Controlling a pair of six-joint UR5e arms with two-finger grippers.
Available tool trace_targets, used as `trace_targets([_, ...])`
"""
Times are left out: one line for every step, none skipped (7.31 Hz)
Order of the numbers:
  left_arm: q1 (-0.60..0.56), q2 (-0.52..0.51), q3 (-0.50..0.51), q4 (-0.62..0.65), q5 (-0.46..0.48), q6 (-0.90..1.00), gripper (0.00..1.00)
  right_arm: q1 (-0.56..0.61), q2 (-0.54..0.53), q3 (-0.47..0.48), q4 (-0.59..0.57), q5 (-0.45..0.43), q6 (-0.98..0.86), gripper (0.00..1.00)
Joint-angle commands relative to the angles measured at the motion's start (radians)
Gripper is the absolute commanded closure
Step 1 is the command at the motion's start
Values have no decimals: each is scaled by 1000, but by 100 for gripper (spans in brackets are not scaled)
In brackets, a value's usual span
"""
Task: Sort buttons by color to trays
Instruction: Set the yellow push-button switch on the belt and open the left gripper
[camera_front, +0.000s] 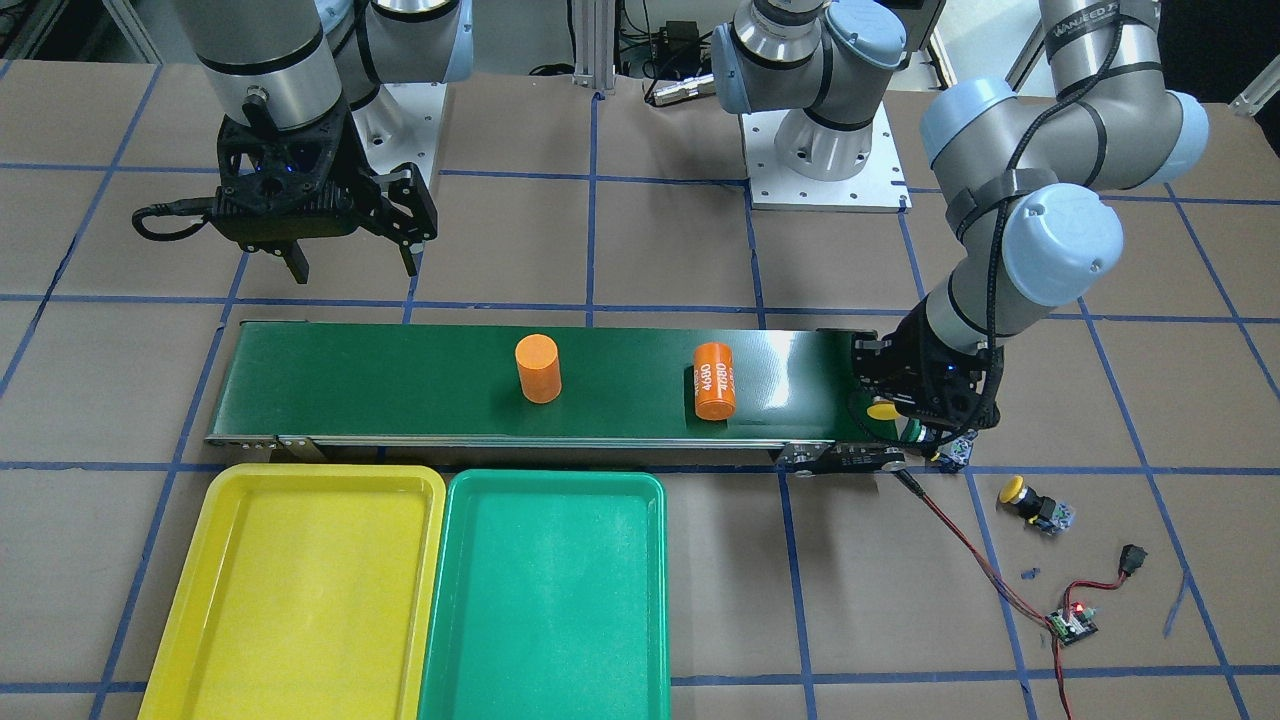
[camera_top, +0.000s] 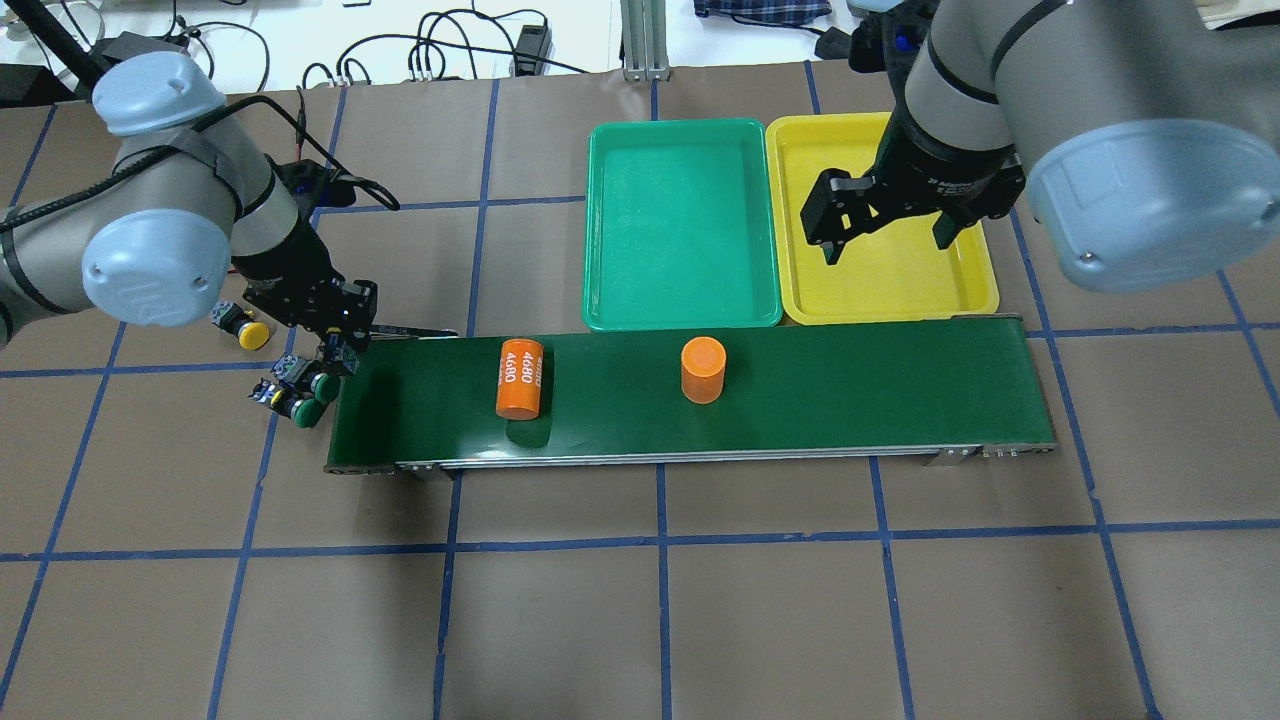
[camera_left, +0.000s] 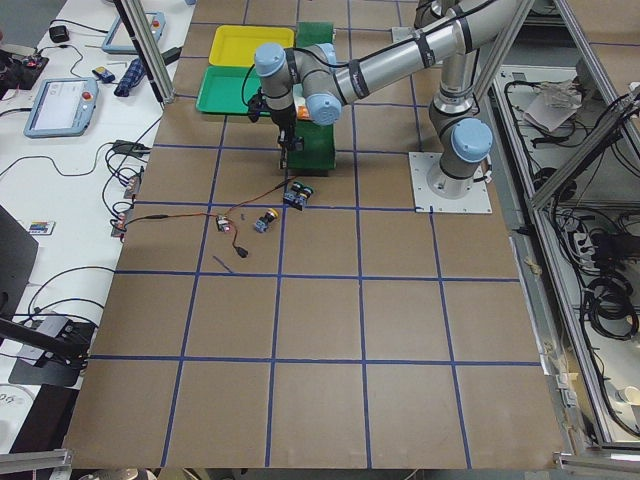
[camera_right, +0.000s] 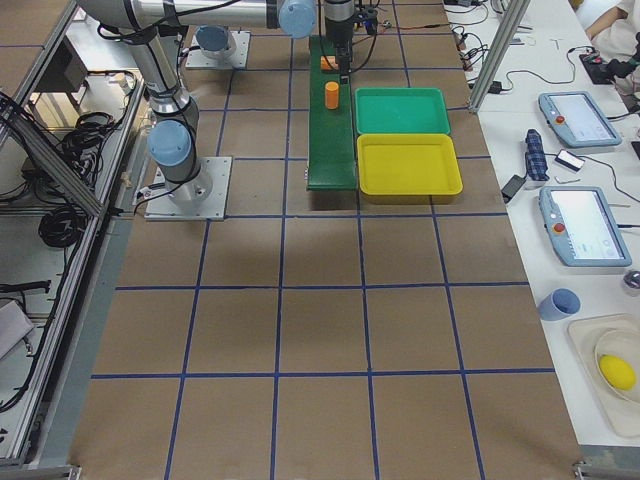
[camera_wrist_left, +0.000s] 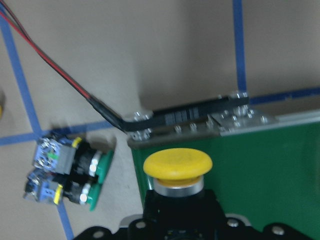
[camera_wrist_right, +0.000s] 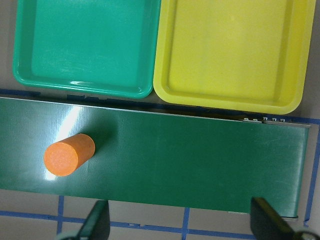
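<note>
While left hand (camera_top: 330, 340) clamps a domed yellow button (camera_wrist_left: 177, 164), right hand (camera_front: 353, 268) spread open.

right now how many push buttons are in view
4: held yellow button in the left gripper over the conveyor belt end; loose yellow button on the table nearby; two green buttons side by side beside that end.

The table (camera_right: 320, 330) is covered in brown board, ruled into large squares by blue tape lines (camera_right: 281, 300). Along one long edge of the table runs a white bench (camera_right: 615, 290) carrying two teach pendants (camera_right: 583, 227) and a blue cup (camera_right: 559, 303). An aluminium post (camera_right: 497, 45) rises at that edge. Black cable loops (camera_right: 60, 130) hang beyond the table's opposite edge. The light is even.
</note>
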Motion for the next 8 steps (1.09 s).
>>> trace_targets([1,26,-60,26,5,83,100,0,0,0,0,0,-2,0])
trace_targets([3,11,-63,32,1,68,100,0,0,0,2,0,-5,0])
trace_targets([4,-11,-65,35,1,62,98,0,0,0,2,0,-5,0])
trace_targets([4,-5,-66,31,-4,60,93,0,0,0,2,0,-5,0])
trace_targets([3,-13,-66,31,-4,59,28,0,0,0,2,0,-5,0])
trace_targets([1,-14,-69,28,-5,40,10,0,0,0,2,0,-5,0])
trace_targets([1,-5,-74,28,-27,34,3,0,0,0,2,1,-3,0])
trace_targets([1,19,-62,22,-39,34,0,0,0,0,2,0,-5,0])
